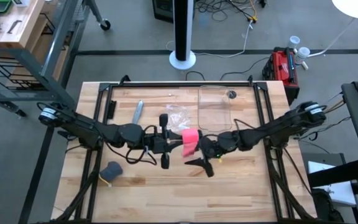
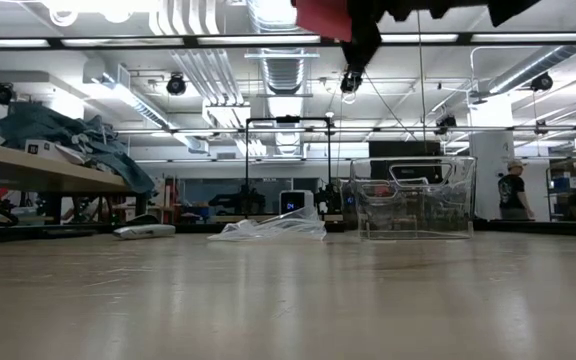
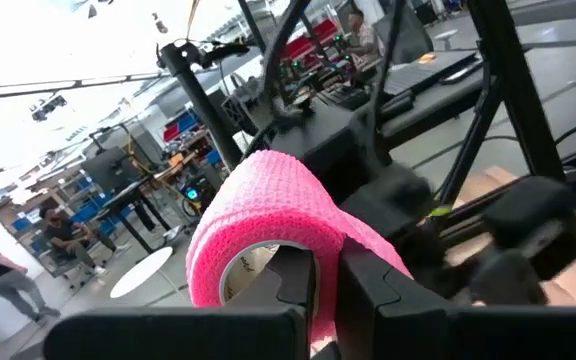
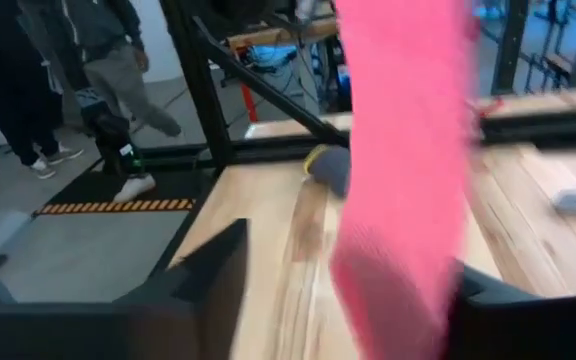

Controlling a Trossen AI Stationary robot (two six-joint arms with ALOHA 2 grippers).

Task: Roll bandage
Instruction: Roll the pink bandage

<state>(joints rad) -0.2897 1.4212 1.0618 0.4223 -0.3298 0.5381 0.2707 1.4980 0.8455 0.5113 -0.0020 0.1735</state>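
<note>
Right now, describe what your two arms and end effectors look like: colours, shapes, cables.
Both arms are dark, near black, built of slim links joined by rounded joints with a pale ring at each shoulder. Black cables loop beside the left arm and the right arm. The left end effector has flat, blocky black fingers. The right end effector matches, with straight dark fingers. No markings show.

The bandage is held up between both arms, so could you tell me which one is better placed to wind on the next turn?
Probably the left: the left gripper grips the bandage roll, while the right gripper is by its hanging tail.
</note>
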